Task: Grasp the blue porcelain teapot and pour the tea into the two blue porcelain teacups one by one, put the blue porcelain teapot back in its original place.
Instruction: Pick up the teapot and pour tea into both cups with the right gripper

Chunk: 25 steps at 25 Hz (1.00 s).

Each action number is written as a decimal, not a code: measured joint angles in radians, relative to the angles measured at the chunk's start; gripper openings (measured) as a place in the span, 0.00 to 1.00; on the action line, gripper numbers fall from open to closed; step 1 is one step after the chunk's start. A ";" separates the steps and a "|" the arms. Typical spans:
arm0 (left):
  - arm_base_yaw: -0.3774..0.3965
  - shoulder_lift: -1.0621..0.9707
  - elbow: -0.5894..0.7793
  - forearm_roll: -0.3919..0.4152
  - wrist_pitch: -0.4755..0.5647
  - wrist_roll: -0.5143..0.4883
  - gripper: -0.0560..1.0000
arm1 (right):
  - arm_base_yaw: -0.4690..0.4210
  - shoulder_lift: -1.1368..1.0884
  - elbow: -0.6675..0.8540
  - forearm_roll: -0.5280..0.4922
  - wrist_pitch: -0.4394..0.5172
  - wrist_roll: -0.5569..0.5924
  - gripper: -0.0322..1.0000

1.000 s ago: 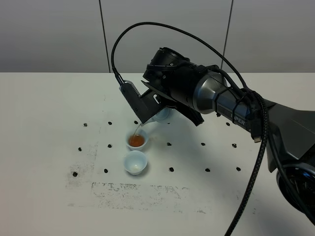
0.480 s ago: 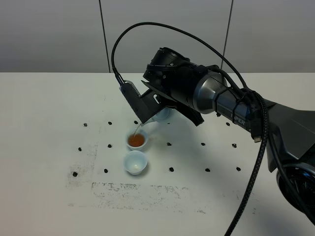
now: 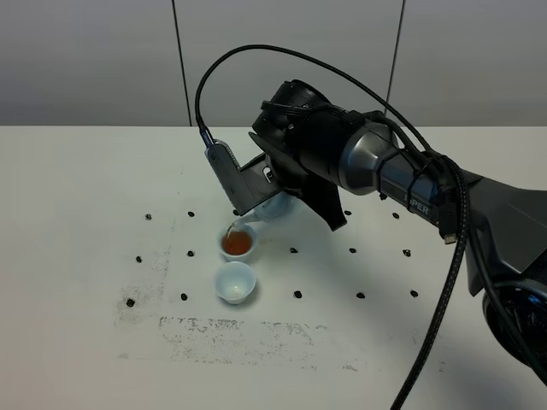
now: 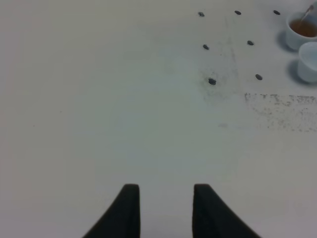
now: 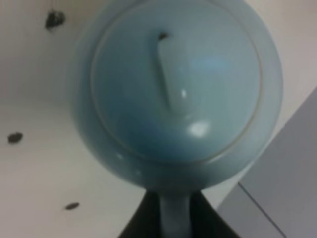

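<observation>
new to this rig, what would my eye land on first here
The big black right arm dominates mid-scene, its gripper clamped on the handle of the pale-blue teapot, tilting it. Under the spout, the far teacup holds reddish-brown tea; the near teacup beside it sits empty.

Robotics lab, white table (image 3: 85, 188) w/ dot markers (image 3: 190, 213), grey wall (image 3: 85, 60)

Right wrist view: teapot (image 5: 188, 148) blurred just ahead of right gripper (image 5: 173, 225); handle (image 5: 174, 208) cut by frame edge between its jaws; spout hidden.
</observation>
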 joint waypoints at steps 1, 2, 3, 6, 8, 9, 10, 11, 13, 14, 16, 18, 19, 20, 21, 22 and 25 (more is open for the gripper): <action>0.000 0.000 0.000 0.000 0.000 0.000 0.33 | -0.004 -0.001 0.000 0.019 0.000 0.000 0.06; 0.000 0.000 0.000 0.000 0.000 0.000 0.33 | -0.010 -0.002 0.000 0.032 0.000 0.000 0.06; 0.000 0.000 0.000 0.000 0.000 0.000 0.33 | -0.016 -0.003 0.000 0.050 0.001 0.000 0.06; 0.000 0.000 0.000 0.000 0.000 0.000 0.33 | -0.039 -0.019 0.000 0.136 0.002 -0.010 0.06; 0.000 0.000 0.000 0.000 0.000 0.000 0.33 | -0.051 -0.029 0.000 0.210 0.002 -0.027 0.06; 0.000 0.000 0.000 0.000 0.000 0.000 0.33 | -0.056 -0.032 0.000 0.239 0.002 -0.035 0.06; 0.000 0.000 0.000 0.000 0.000 0.000 0.33 | -0.062 -0.035 0.000 0.266 0.002 -0.037 0.06; 0.000 0.000 0.000 0.000 0.000 0.000 0.33 | -0.065 -0.036 0.000 0.286 0.002 -0.040 0.06; 0.000 0.000 0.000 0.000 0.000 0.000 0.33 | -0.071 -0.038 0.000 0.303 0.002 -0.042 0.06; 0.000 0.000 0.000 0.000 0.000 0.000 0.33 | -0.073 -0.041 0.000 0.310 0.002 -0.042 0.06; 0.000 0.000 0.000 0.000 0.000 0.000 0.33 | -0.075 -0.051 0.001 0.312 0.003 -0.039 0.06; 0.000 0.000 0.000 0.000 0.000 0.000 0.33 | -0.080 -0.066 0.003 0.330 0.005 -0.029 0.06; 0.000 0.000 0.000 0.000 0.000 0.000 0.33 | -0.084 -0.079 0.007 0.346 0.001 -0.024 0.06; 0.000 0.000 0.000 0.000 0.000 0.000 0.33 | -0.090 -0.097 0.023 0.365 -0.008 -0.023 0.06; 0.000 0.000 0.000 0.000 0.000 0.000 0.33 | -0.098 -0.119 0.053 0.382 -0.027 -0.020 0.06; 0.000 0.000 0.000 0.000 0.000 0.000 0.33 | -0.108 -0.140 0.094 0.402 -0.056 -0.018 0.06; 0.000 0.000 0.000 0.000 0.000 0.000 0.33 | -0.137 -0.212 0.234 0.452 -0.170 0.017 0.06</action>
